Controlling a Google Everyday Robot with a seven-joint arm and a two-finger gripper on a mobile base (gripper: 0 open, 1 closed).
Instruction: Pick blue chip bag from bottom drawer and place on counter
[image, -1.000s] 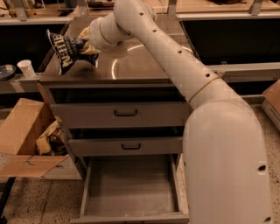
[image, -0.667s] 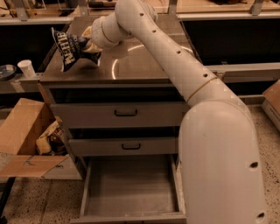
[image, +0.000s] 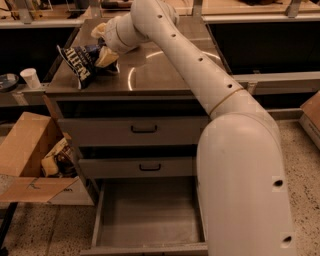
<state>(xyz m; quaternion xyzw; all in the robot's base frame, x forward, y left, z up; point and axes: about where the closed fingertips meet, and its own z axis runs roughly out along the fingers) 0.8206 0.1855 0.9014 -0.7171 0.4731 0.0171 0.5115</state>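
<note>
A: Jaws first, go.

B: The gripper (image: 103, 46) is sitting over the back left part of the counter (image: 170, 75). Its jaws are opening wide at the right end of the blue chip bag (image: 80, 62), with nothing else between them.

A: Where's the bag relative to the jaws?

B: It's sticking out to the left of the jaws and lying slightly below them, tilted, with the white lettering facing the camera.

A: Is it touching the counter?

B: Yes, it's resting on the surface.

A: Progress?

B: I'm judging the pick as done. The bottom drawer (image: 150, 215) is standing open well below the jaws, and its floor is showing bare. The bag is sitting on the counter, so what's left is backing off.

A: Anything further out?

B: A paper cup (image: 31, 78) is standing left of the jaws, off the counter. A cardboard box (image: 25, 150) is lying on the floor, below and to the left.
</note>
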